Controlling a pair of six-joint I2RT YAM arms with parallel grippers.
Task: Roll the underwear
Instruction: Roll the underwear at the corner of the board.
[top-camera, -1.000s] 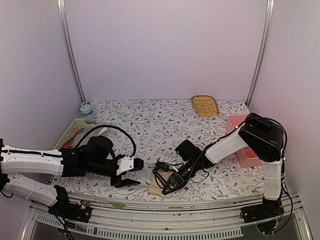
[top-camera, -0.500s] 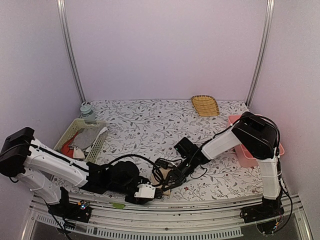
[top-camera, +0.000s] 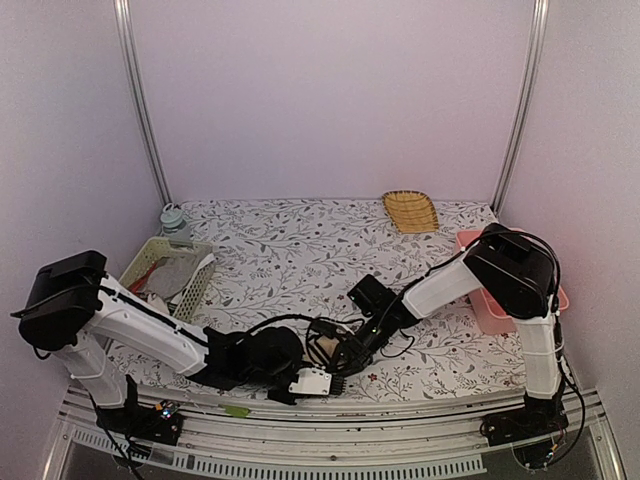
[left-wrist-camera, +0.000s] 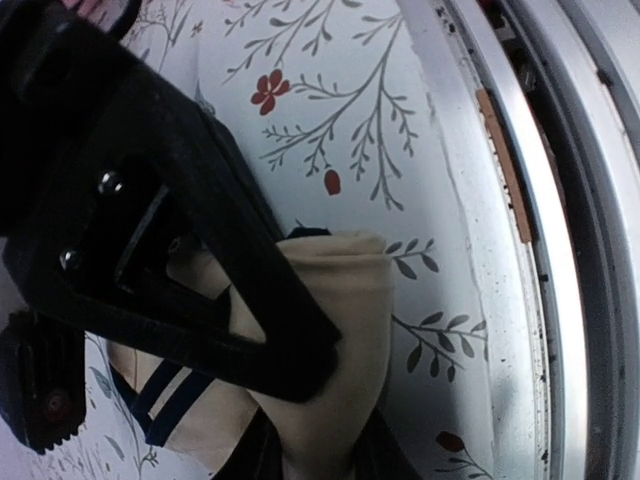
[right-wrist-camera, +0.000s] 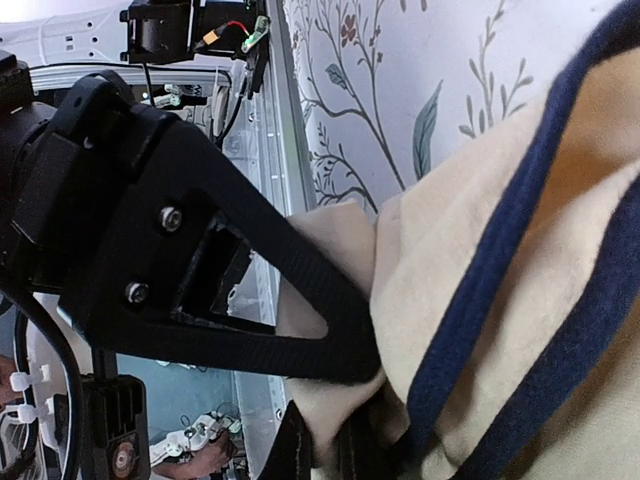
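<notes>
From overhead, both arms reach in low toward the near edge of the flowered table. The left gripper and the right gripper sit just beside each other, and only a scrap of pale cloth shows between them. Off to the left, well apart from them, is a basket with other clothes in it.

The wrist cameras show what the overhead view hides. From the left wrist, the beige underwear is bunched into a soft roll close to the metal rail at the table's front. A black finger lies across the roll, touching it. The cloth runs under that finger, but I cannot tell whether the left jaws have bitten it or merely rest against it.

From the right wrist, the dark blue trim stands out in broad bands across the beige. It shows as thin stripes from the left wrist and from above. The right jaws are closed tight, with a fold of the underwear pinched between them.
</notes>
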